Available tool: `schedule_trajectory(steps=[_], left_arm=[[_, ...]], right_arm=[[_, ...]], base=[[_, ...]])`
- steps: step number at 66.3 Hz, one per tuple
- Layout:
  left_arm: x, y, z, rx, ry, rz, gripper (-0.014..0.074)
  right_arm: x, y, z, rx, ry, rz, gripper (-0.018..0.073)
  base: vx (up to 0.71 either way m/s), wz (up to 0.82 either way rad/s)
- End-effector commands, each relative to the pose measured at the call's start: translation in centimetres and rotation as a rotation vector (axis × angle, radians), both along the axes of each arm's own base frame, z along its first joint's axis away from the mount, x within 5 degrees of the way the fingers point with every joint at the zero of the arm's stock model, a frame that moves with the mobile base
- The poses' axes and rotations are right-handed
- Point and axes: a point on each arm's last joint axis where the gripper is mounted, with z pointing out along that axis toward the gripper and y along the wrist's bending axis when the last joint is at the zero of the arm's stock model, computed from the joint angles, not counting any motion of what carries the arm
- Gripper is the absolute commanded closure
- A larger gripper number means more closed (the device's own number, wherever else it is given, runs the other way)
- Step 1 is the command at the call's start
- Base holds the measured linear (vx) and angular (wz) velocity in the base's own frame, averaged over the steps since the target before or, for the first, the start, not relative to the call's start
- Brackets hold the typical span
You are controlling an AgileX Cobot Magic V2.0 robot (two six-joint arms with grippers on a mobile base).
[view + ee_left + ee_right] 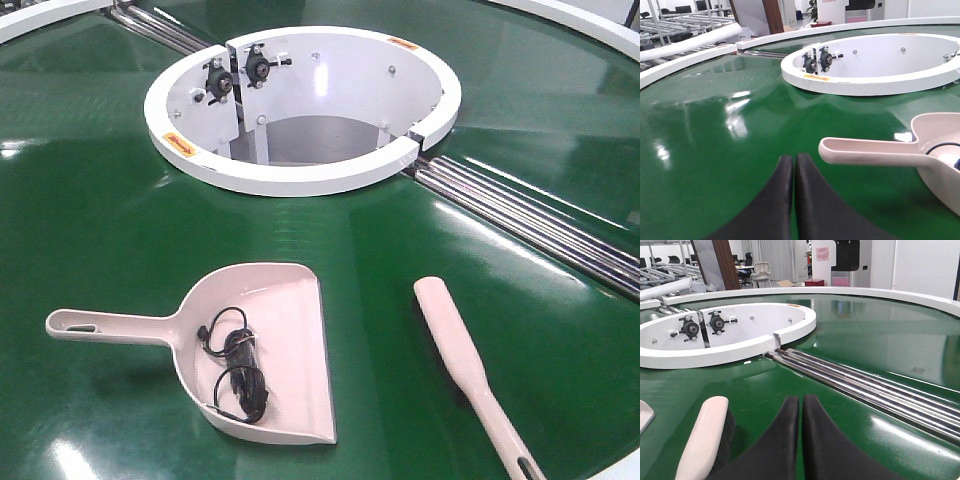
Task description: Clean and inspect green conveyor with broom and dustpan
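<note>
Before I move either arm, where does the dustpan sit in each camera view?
Exterior front view: dustpan lower left of centre, handle pointing left, a black cable bundle inside.
Left wrist view: right edge, its handle reaching left, just ahead of the shut jaws.
Right wrist view: only a pale sliver at the lower left edge, probably its rim.
Shared landmark: the white ring hub.

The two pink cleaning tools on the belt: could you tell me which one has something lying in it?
The dustpan, left of the brush, holds a tangle of black cord; the brush carries nothing.
</note>
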Motion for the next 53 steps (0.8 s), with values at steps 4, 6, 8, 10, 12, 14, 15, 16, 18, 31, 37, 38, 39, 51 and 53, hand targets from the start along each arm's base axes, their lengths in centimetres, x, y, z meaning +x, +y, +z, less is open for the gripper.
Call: schedule_trajectory(steps=[4, 6, 8, 10, 12, 14, 15, 16, 18, 31, 37, 38, 39, 51, 53], left_arm=[[0.02, 0.00, 0.01, -0.020, -0.070, 0.002, 0.0619], [0.02, 0.00, 0.01, -0.020, -0.070, 0.002, 0.0619], [0.02, 0.00, 0.01, -0.020, -0.070, 0.002, 0.0619], [0.02, 0.00, 0.01, -0.020, -0.070, 0.002, 0.0619], [0.02, 0.00, 0.01, -0.020, -0.070, 0.002, 0.0619], [0.02, 0.00, 0.01, -0.020, -0.070, 0.002, 0.0619], [0.02, 0.00, 0.01, -0.020, -0.070, 0.002, 0.0619], [0.02, 0.00, 0.01, -0.020, -0.070, 0.002, 0.0619], [0.02, 0.00, 0.01, -0.020, -0.070, 0.002, 0.0619], [0.02, 0.00, -0.01, -0.020, -0.067, 0.002, 0.0619], [0.02, 0.00, -0.04, -0.020, -0.064, 0.002, 0.0619], [0.02, 0.00, -0.04, -0.020, -0.064, 0.002, 0.0619], [0.02, 0.00, -0.04, -0.020, -0.064, 0.002, 0.0619], [0.02, 0.00, -0.04, -0.020, -0.064, 0.002, 0.0619], [0.02, 0.00, -0.04, -0.020, -0.064, 0.002, 0.0619]], right_arm=[[-0.01, -0.08, 0.21, -0.031, -0.063, -0.011, 0.0565], [-0.01, -0.08, 0.21, -0.029, -0.063, -0.011, 0.0565], [-0.01, -0.08, 0.21, -0.029, -0.063, -0.011, 0.0565], [-0.01, -0.08, 0.21, -0.029, -0.063, -0.011, 0.0565], [-0.01, -0.08, 0.21, -0.029, -0.063, -0.011, 0.0565], [-0.01, -0.08, 0.21, -0.029, -0.063, -0.011, 0.0565], [-0.01, -0.08, 0.21, -0.029, -0.063, -0.011, 0.0565], [-0.01, -0.08, 0.21, -0.029, -0.063, -0.011, 0.0565], [-0.01, -0.08, 0.21, -0.029, -0.063, -0.011, 0.0565], [-0.01, -0.08, 0.21, -0.029, -0.063, -0.011, 0.0565], [-0.01, -0.08, 0.21, -0.029, -0.063, -0.011, 0.0565], [-0.01, -0.08, 0.21, -0.029, -0.063, -0.011, 0.0565], [-0.01, -0.08, 0.21, -0.029, -0.063, -0.011, 0.0565], [-0.01, -0.08, 0.21, -0.029, -0.063, -0.011, 0.0565], [-0.01, -0.08, 0.21, -0.029, -0.063, -0.011, 0.0565]], base=[[0.00, 0.00], [0.00, 0.00], [0.00, 0.00], [0.00, 0.00], [0.00, 0.00], [0.00, 0.00], [0.00, 0.00], [0.00, 0.00], [0.00, 0.00], [0.00, 0.00], [0.00, 0.00], [0.00, 0.00], [0.00, 0.00], [0.00, 0.00], [0.00, 0.00]])
